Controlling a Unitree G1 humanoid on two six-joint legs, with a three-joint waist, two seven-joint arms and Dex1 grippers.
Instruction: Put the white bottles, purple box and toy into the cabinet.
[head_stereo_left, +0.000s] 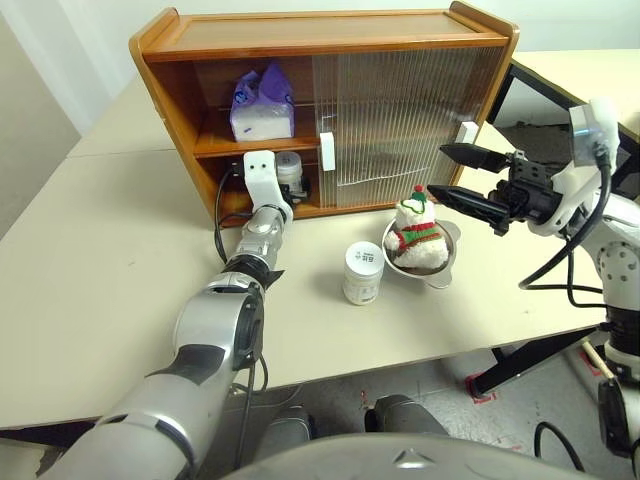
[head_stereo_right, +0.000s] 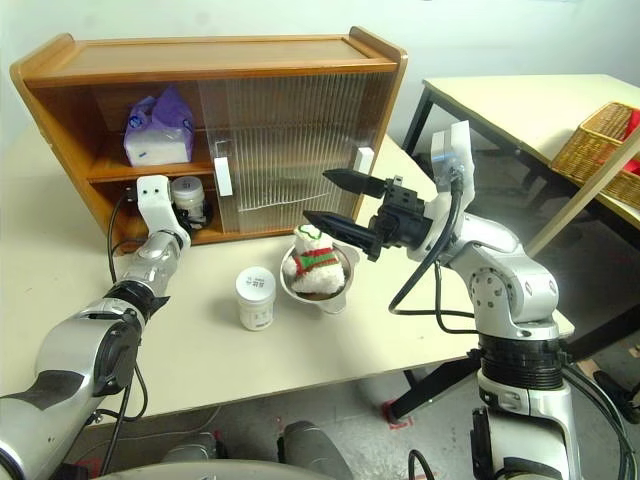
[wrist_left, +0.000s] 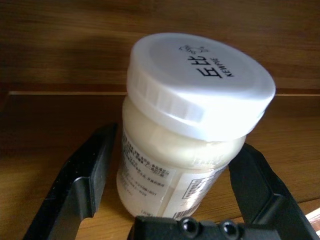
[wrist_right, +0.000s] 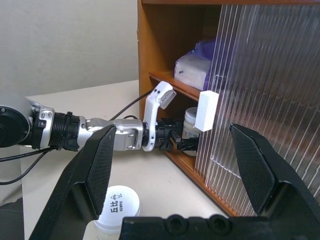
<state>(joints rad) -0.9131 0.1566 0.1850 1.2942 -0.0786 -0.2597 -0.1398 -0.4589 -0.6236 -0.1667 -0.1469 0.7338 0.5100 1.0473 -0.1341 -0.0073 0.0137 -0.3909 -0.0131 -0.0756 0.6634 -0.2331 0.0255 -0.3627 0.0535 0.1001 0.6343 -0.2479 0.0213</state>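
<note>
Wood first: the cabinet (head_stereo_left: 330, 50) sits at the back of the table (head_stereo_left: 100, 260), its ribbed sliding door covering the right half and leaving the left bays open. Up on the top shelf the purple box (head_stereo_left: 262, 105) is already parked.

Down on the bottom shelf, the left gripper (wrist_left: 170, 200) is reaching straight in. One white bottle (wrist_left: 192, 130) stands upright on the shelf right between its fingers, which are spread with daylight on both sides of the jar, so it looks let go rather than gripped. I'd call that bottle delivered; the arm just needs to back straight out along its own line without clipping the jar.

The right gripper (head_stereo_right: 345, 205) hangs wide open and empty in front of the closed door, fingers pointing across toward the robot's left. Directly under its tips is the steel bowl (head_stereo_left: 445, 265) with the toy (head_stereo_left: 415, 232) sitting upright in it. The second bottle (head_stereo_left: 364, 272) stands on the table just to the left of the bowl.

So the toy is below the right claw and far closer to it than to the left, which makes it a short drop down for a grab, I reckon.
</note>
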